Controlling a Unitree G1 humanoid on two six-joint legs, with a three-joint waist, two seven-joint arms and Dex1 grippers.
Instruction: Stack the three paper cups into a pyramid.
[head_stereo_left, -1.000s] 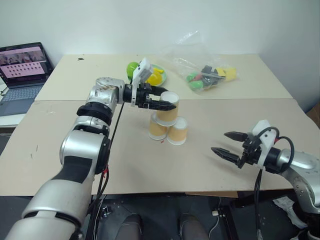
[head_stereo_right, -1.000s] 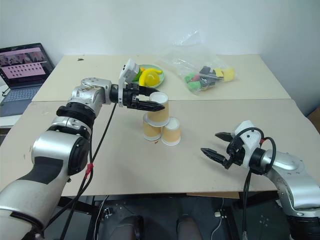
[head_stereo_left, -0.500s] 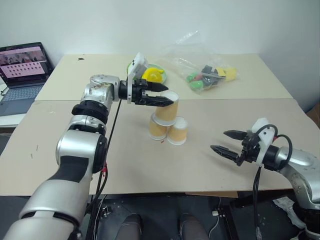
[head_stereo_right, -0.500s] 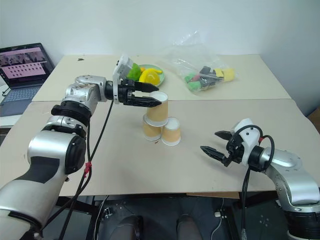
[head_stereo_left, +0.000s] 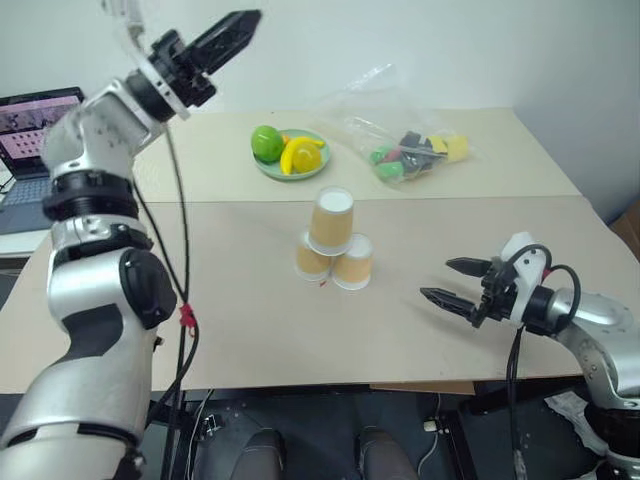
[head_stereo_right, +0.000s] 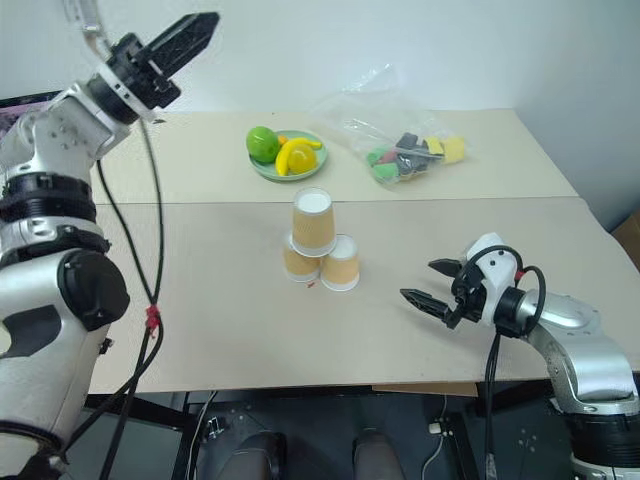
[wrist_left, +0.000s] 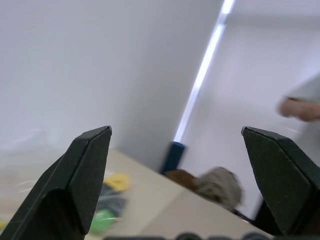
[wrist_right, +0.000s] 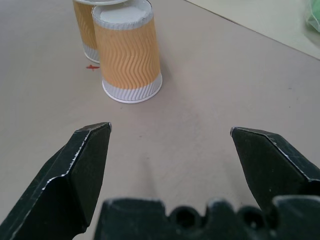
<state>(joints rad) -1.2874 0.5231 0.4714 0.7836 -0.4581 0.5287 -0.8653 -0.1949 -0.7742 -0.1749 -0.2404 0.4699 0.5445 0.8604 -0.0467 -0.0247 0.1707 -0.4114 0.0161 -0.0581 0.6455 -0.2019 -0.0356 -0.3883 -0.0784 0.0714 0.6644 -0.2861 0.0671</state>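
**Three cups stacked, left arm lifted clear**

Both pairs of fingers stand spread and empty. The left gripper (head_stereo_left: 222, 35), which a moment ago had its fingers either side of the top cup's rim, has swung up and away to the robot's left and now points at the wall, high above the counter (head_stereo_left: 250, 320). The right gripper (head_stereo_left: 458, 282) keeps its place low over the near right part of the counter, fingers parted, aimed toward the cups and well apart from them.

The three paper cups (head_stereo_left: 331, 242) stand alone in a pyramid near the middle of the counter: two upside down, touching side by side, and the third (head_stereo_left: 331, 218) upside down on top, resting across both. It looks slightly off toward the left base cup but holds without support. I judge the stacking done, with only the arms left to settle.

The counter is two plain beige boards butted together. At its far side sit a green plate of toy fruit (head_stereo_left: 288, 155) and a clear plastic bag of toys (head_stereo_left: 405, 140). An open laptop (head_stereo_left: 40, 130) stands on a lower surface to the left, before a white wall. The left wrist view catches a person's hand (wrist_left: 300, 108) at the room's edge.
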